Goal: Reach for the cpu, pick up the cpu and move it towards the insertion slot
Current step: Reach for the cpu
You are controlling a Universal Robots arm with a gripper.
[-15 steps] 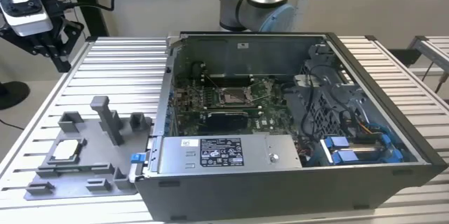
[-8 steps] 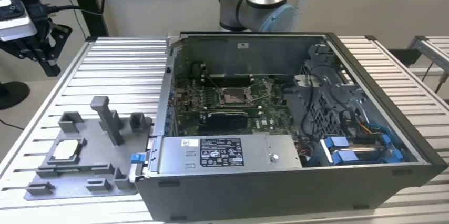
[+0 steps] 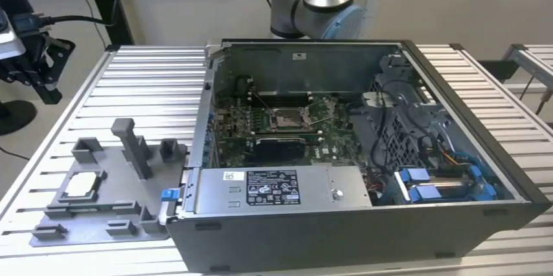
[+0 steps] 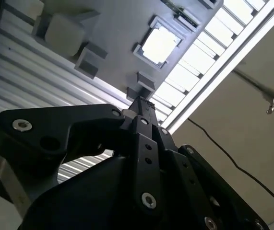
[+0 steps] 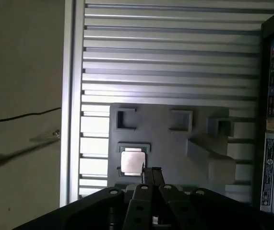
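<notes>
An open case [image 3: 346, 224] stands on a slatted table [image 3: 147, 75], and beside it, at the exterior view's left, lies a grey fixture [image 3: 112, 227]. In the first wrist view the gripper [image 5: 151, 173] is up off the fixture, fingers pressed together on nothing. The slot [image 3: 287, 118] sits inside the case, and the cpu [image 3: 80, 185] lies flat in its fixture frame, well apart from slot and gripper.
</notes>
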